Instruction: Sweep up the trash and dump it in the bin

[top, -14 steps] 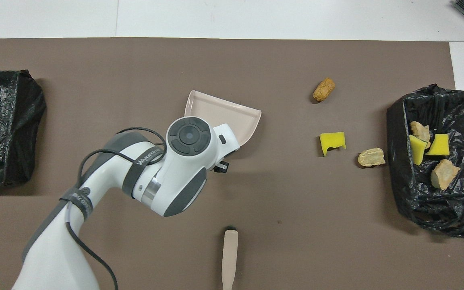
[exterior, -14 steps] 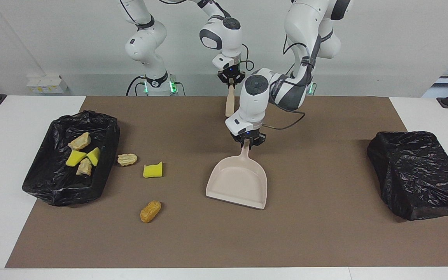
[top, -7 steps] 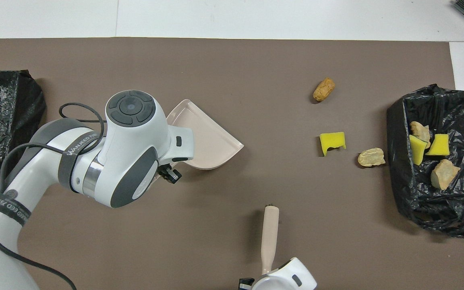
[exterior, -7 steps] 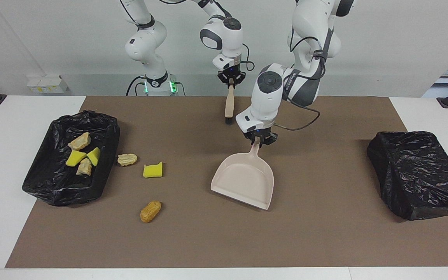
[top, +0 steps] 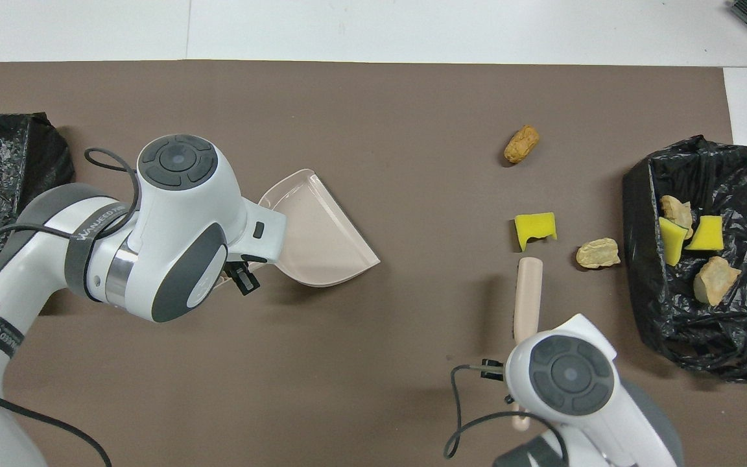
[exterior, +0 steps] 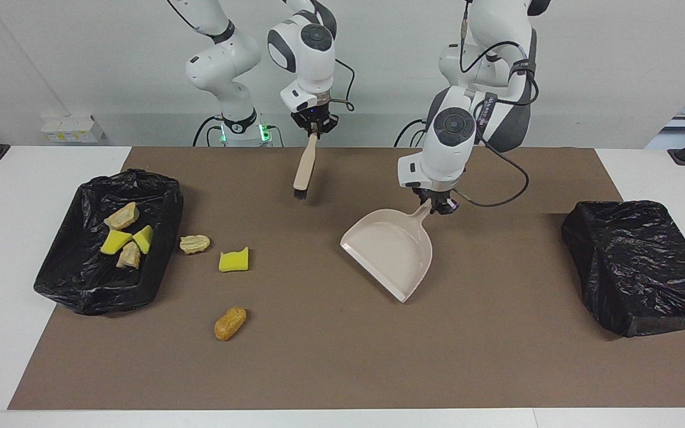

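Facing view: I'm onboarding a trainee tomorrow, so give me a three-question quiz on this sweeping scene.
1. How many trash scraps lie on the mat outside the bin?
2. True or false: the dustpan holds scraps.
3. The right end effector grips: A) the brush B) the dustpan C) nothing?

Key: 1. Three: yellow sponge, tan lump, golden-brown lump. 2. False; it is empty, held by the left end effector. 3. A.

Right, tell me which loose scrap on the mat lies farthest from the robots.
The golden-brown bread lump, alone and well apart from the bin. The yellow sponge piece and the pale bread lump both lie nearer the robots.
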